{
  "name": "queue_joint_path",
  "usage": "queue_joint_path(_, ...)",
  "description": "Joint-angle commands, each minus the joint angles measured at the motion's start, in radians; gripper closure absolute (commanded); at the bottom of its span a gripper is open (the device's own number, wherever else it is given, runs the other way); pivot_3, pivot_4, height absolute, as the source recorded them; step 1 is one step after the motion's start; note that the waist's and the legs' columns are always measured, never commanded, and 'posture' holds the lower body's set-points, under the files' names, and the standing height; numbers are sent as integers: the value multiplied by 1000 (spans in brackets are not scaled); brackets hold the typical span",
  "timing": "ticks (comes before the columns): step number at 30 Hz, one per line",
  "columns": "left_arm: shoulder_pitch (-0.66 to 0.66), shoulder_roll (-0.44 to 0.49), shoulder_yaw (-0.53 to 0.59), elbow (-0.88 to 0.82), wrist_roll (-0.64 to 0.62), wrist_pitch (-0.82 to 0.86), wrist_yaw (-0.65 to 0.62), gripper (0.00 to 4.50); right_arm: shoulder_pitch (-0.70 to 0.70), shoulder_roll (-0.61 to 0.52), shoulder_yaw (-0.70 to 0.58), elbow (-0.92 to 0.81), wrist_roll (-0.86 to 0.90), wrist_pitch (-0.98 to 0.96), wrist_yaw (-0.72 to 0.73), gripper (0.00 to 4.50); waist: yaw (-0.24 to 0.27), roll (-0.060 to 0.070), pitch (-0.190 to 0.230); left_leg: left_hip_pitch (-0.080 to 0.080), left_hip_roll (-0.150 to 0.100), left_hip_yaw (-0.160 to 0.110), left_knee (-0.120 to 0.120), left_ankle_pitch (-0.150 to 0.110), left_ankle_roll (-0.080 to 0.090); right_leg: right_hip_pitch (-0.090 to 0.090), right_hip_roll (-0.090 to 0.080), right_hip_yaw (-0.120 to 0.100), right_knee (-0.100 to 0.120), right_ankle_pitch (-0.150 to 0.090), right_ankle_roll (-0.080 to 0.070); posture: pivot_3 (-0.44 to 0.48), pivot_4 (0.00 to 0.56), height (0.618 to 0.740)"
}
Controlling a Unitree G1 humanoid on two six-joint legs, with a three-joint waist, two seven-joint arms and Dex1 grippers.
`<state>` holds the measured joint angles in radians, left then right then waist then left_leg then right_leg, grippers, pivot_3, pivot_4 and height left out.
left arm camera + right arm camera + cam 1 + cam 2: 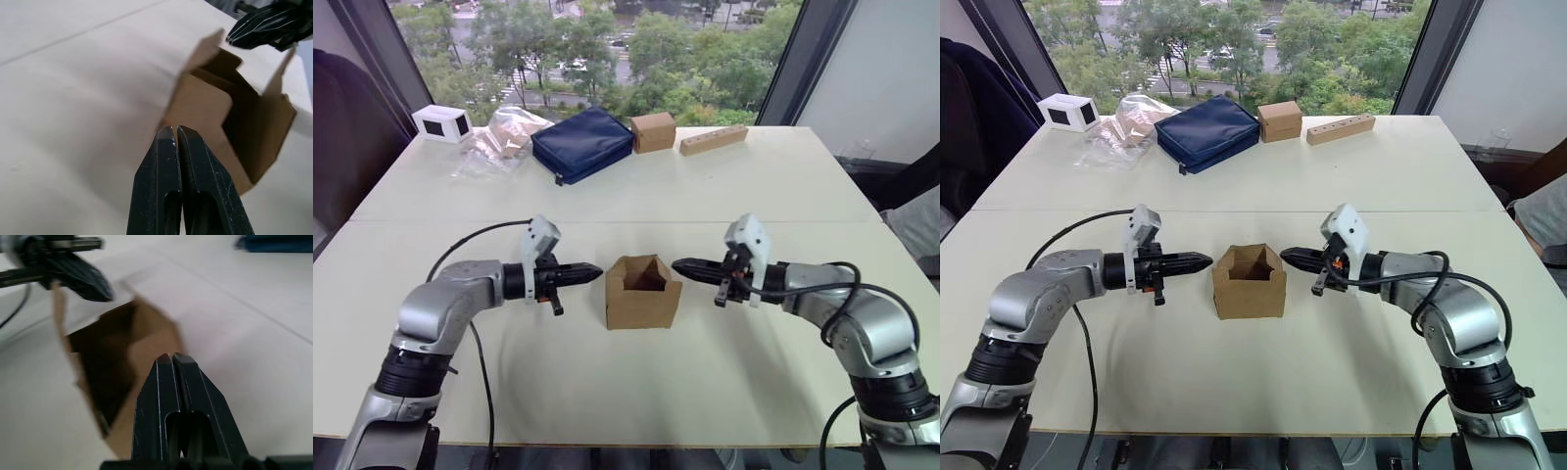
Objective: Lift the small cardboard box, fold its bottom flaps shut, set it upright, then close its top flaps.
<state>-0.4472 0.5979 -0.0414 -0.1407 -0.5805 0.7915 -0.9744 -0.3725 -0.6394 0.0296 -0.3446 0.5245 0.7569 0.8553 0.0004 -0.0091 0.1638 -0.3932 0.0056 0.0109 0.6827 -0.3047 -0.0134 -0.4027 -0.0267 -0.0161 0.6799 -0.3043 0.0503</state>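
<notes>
No readable text

No lettering, label, brand or number can be read on the box (643, 291) or on anything lying beyond it on the table (724, 186).

I'm looking down on a pale cream table (636, 186) with a seam running across it from left to right, lit by even daylight from a big window (597, 39) behind it that looks out on green trees and a road with cars. Dark window frames slant at both sides, and a light wall (881, 69) fills the right corner. Along the far edge lie a white box (441, 122), a clear plastic bag (499, 137), a navy pouch (582, 144), a small brown box (653, 131) and a wooden block (714, 140).
</notes>
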Motion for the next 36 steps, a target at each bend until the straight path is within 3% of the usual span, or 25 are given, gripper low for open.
queue_joint_path(1,-16,-2,1,-37,-12,-21,-14,4402,-27,-3,6,3,-3,-31,18,4500,0,0,0,0,0,0,0,0,0,0,0,0,0,0,0,0,150,740)
queue_joint_path(14,-41,-11,-119,16,110,-134,-45,4402,-21,13,121,41,-49,-70,54,4500,5,0,0,0,0,0,0,0,0,0,0,0,0,0,0,0,150,740)
queue_joint_path(26,-43,-33,-113,18,98,-104,-34,4402,-10,29,121,65,-68,-83,49,4500,9,0,0,0,0,0,0,0,0,0,0,0,0,0,0,0,150,740)
queue_joint_path(32,-70,-25,-71,19,63,-72,-40,4402,-23,37,73,68,-44,-85,40,4500,9,0,0,0,0,0,0,0,0,0,0,0,0,0,0,0,150,740)
queue_joint_path(36,-164,-19,29,99,-25,-24,-71,4402,-64,59,-105,22,148,24,14,4500,9,0,0,0,0,0,0,0,0,0,0,0,0,0,0,0,150,740)
